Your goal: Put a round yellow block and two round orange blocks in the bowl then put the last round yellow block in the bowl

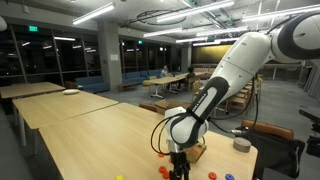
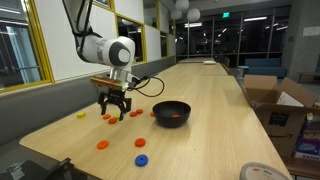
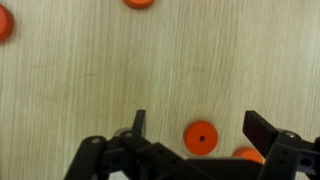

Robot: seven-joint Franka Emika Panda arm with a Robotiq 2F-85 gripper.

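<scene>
Gripper hangs just above the tabletop, close beside the bowl, with its fingers spread fully apart and holding nothing. In the wrist view one round orange block lies flat on the wood between the open fingers, untouched. A second orange block sits just beside it, close under the other finger. In an exterior view the black bowl stands on the table next to the gripper. A yellow block lies on the far side of the gripper from the bowl, and other orange pieces and a blue piece lie well apart from the bowl, toward the near table edge. Something orange-red shows inside the bowl, too small to identify.

The step in hand looks like a descent onto the orange block between the fingers. The main hazard is its neighbour. If the fingers come down as they stand, one tip may land on the second block or sweep it along, so that the close catches both or knocks one away. These blocks look low and flat, so a close made too high would pass over the piece, and one made too low would drive the tips into the wood. A shallow pinch on the rounded edge could also let the block squirt out on the lift. The bowl is near, so a carry that stays low risks clipping its wide rim and shoving it.
</scene>
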